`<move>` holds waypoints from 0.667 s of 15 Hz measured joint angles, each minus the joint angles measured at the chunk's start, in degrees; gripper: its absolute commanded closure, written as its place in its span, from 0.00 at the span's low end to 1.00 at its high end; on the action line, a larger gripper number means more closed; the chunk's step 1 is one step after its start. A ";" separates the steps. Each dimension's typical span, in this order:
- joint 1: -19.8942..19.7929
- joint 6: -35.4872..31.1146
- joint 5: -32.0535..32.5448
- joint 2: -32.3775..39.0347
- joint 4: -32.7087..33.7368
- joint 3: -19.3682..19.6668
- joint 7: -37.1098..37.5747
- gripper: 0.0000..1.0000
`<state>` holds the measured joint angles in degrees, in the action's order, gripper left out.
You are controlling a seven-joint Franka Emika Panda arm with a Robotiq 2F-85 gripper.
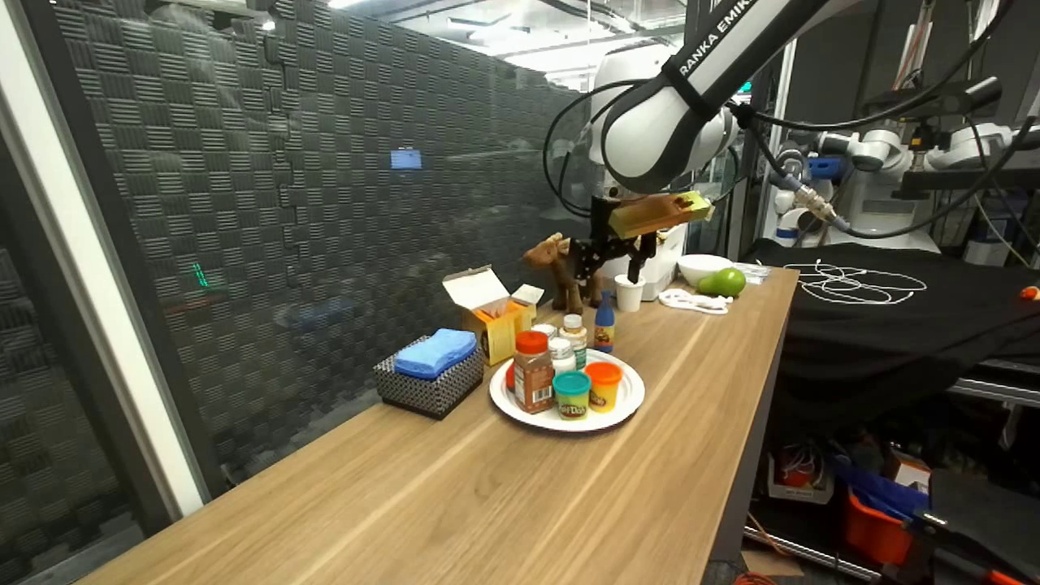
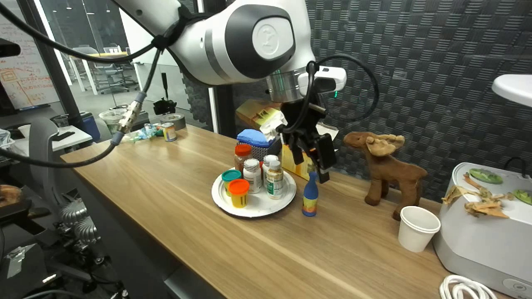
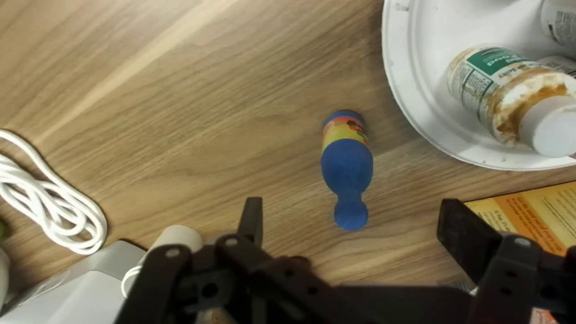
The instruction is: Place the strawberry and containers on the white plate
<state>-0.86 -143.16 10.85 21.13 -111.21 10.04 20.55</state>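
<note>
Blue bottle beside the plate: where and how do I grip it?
I'd lower the open gripper from above and close around the blue bottle at its wide body: it stands upright, top uncovered, and the neck above is much thinner. Mind the white plate nearby.

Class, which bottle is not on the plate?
The blue bottle: it stands upright on the table beside the plate; the other bottles stand on the plate.

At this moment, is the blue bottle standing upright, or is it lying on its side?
Upright. In both exterior views, the blue bottle stands on its base with its neck pointing up, beside the white plate.
</note>
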 measured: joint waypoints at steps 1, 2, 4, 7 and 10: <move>-0.21 0.03 -0.59 0.33 0.19 0.00 0.02 0.00; -0.37 0.09 -1.26 0.70 0.44 0.00 0.03 0.00; -0.63 0.18 -2.47 1.46 1.02 0.00 0.05 0.14; -0.77 0.34 -3.79 2.34 1.99 0.00 0.13 0.42; -0.82 0.62 -3.90 2.79 2.79 0.00 0.69 0.65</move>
<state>-1.69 -142.54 6.95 23.92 -108.42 10.04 21.24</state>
